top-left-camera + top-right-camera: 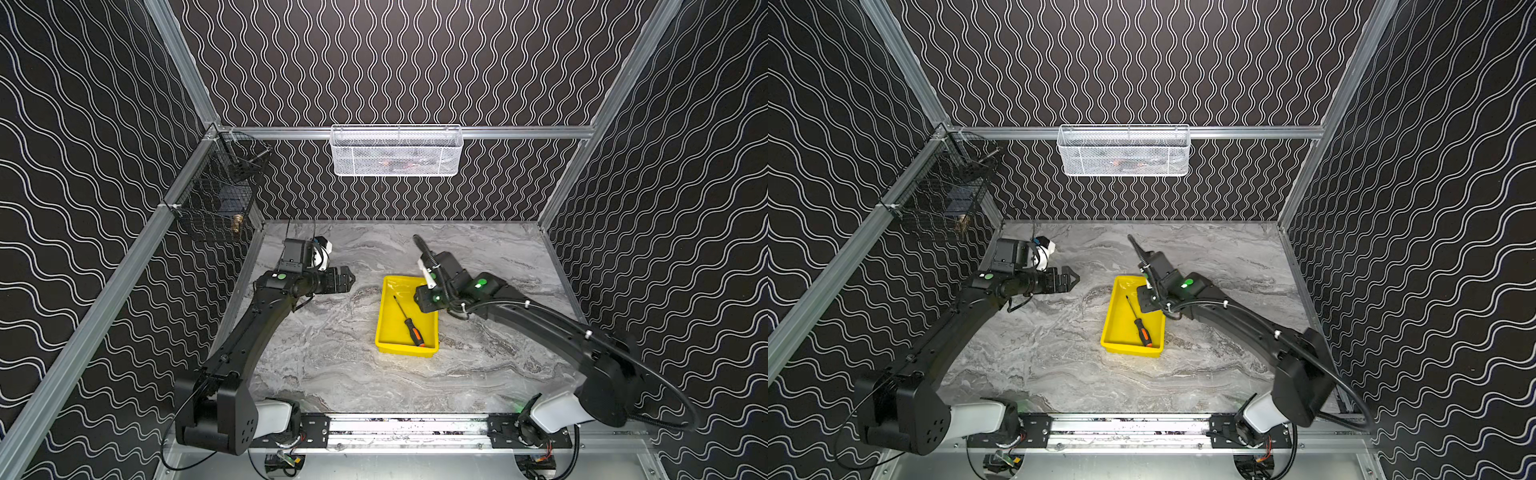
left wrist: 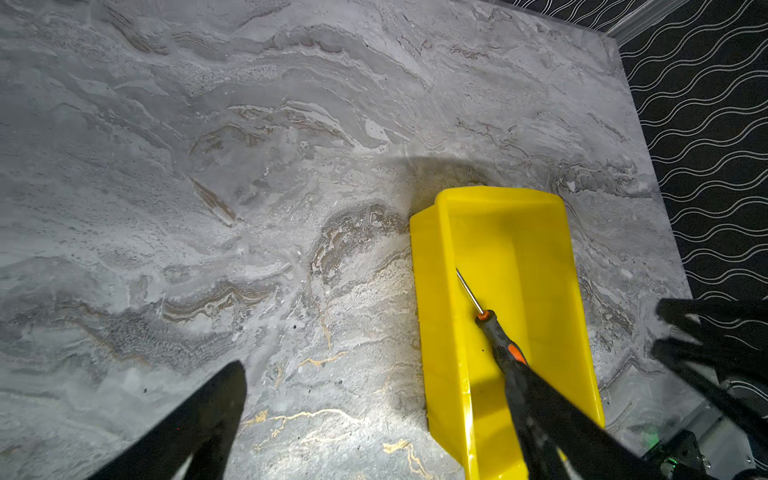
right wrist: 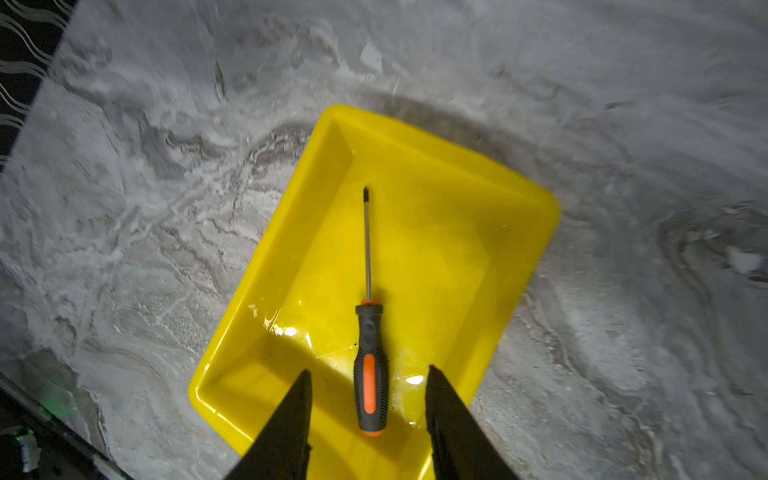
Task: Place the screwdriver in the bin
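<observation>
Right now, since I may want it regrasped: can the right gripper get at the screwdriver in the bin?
Probably yes: the right gripper hangs open over the bin, jaws either side of the screwdriver handle, with nothing covering it.

Your bin [image 3: 436,249], glossy yellow plastic, inside it your screwdriver [image 3: 368,316], bare metal shaft, matt stippled black grip with smooth orange inlay, under the bin your table [image 3: 145,187], smooth grey marbled top.

The worktop [image 1: 332,374] is grey marbled stone with pale, brownish veins. A yellow bin [image 1: 388,328] sits flat on it, near the middle.
</observation>
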